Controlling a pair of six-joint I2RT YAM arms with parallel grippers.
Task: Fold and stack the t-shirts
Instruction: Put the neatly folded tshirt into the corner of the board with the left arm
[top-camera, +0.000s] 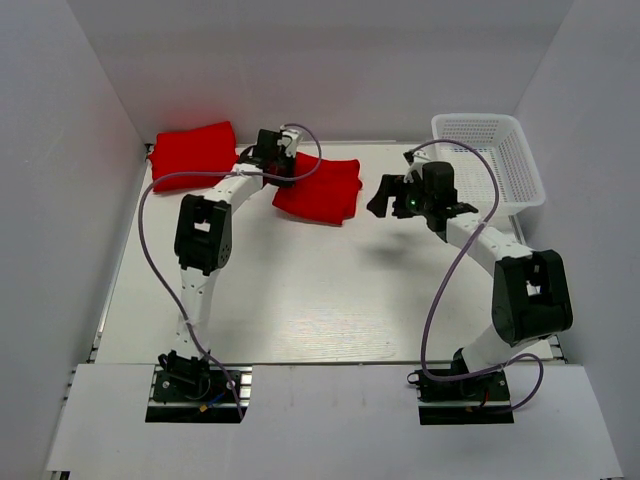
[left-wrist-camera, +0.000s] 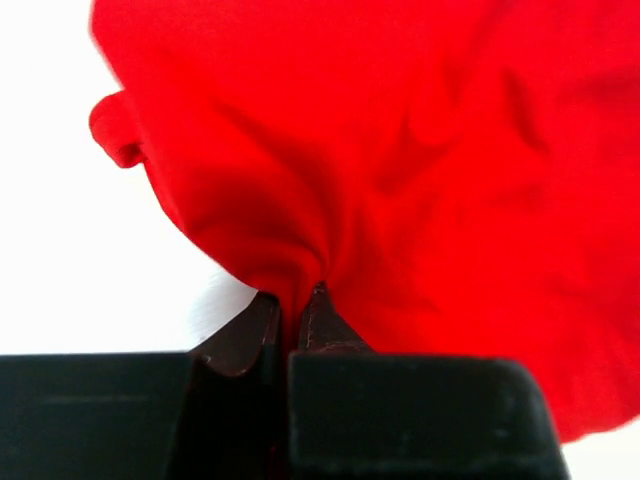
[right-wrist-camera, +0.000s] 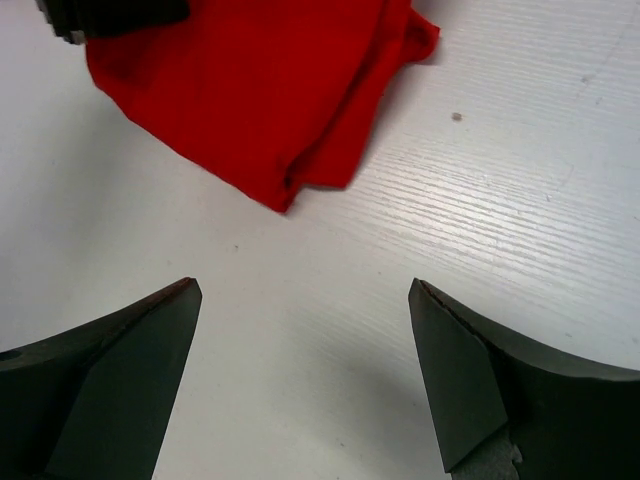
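Two red t-shirts lie at the back of the table. One folded t-shirt (top-camera: 193, 153) sits at the back left. The other folded t-shirt (top-camera: 320, 190) lies near the back middle; it also shows in the left wrist view (left-wrist-camera: 420, 160) and in the right wrist view (right-wrist-camera: 250, 90). My left gripper (top-camera: 276, 160) is shut on the left edge of this shirt, with cloth pinched between its fingertips (left-wrist-camera: 258, 305). My right gripper (top-camera: 385, 195) is open and empty, above bare table to the right of that shirt, and it also shows in the right wrist view (right-wrist-camera: 305, 290).
A white plastic lattice basket (top-camera: 520, 165) stands at the back right, just behind my right arm. White walls close in the table on the left, back and right. The white table (top-camera: 330, 300) stretches bare towards the arm bases.
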